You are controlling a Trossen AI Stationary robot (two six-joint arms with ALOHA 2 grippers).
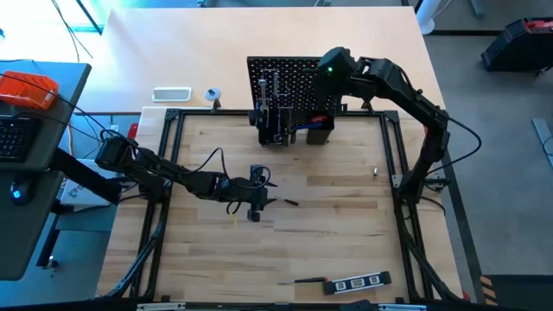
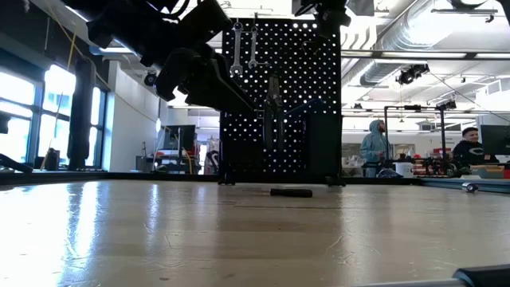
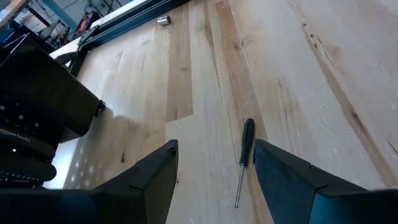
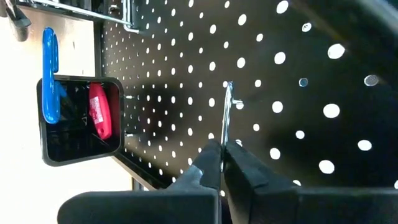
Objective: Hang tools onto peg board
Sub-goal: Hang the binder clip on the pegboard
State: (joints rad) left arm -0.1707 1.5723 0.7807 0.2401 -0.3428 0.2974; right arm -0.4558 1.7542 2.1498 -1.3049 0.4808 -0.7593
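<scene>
Left gripper (image 1: 262, 204) hovers mid-table; right arm (image 1: 406, 95) reaches the peg board (image 1: 298, 82).

Faint lettering on black box (image 3: 25, 134) reads 'amazon basics'.

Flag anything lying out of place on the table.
Three tools are off the peg board: a small screwdriver lies loose under the open left pincer, and another screwdriver and a black level sit at the table's near edge. Nothing looks damaged.

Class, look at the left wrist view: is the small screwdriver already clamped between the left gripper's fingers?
No: the screwdriver lies flat on the wooden table, apart from both fingers of the open left gripper above it.
</scene>
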